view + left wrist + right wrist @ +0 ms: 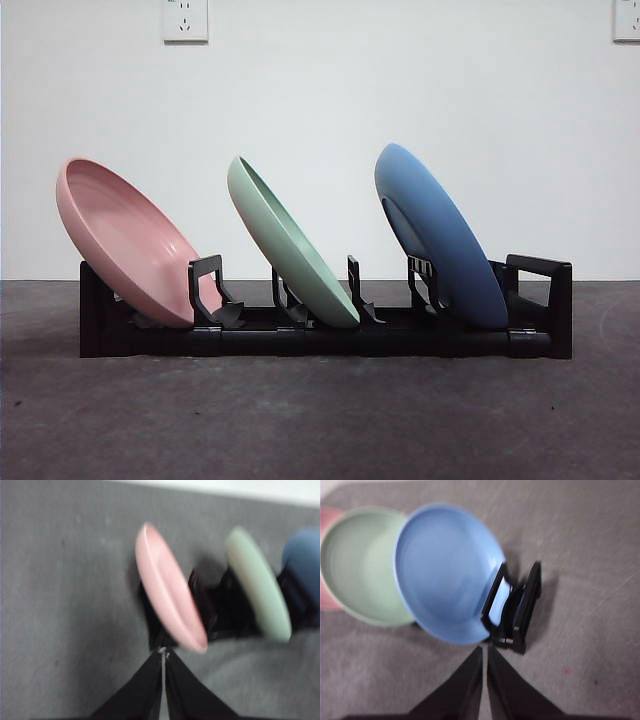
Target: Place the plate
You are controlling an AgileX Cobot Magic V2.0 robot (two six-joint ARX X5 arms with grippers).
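Both the left gripper (163, 655) and right gripper (484, 652) are closed, empty; bumping the rack (330, 338) could topple the pink plate (125, 240), leaning toward ten o'clock.

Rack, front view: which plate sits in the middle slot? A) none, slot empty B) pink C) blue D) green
D: the green plate leans in the black rack between the pink plate and the blue plate, all three tilted the same way.
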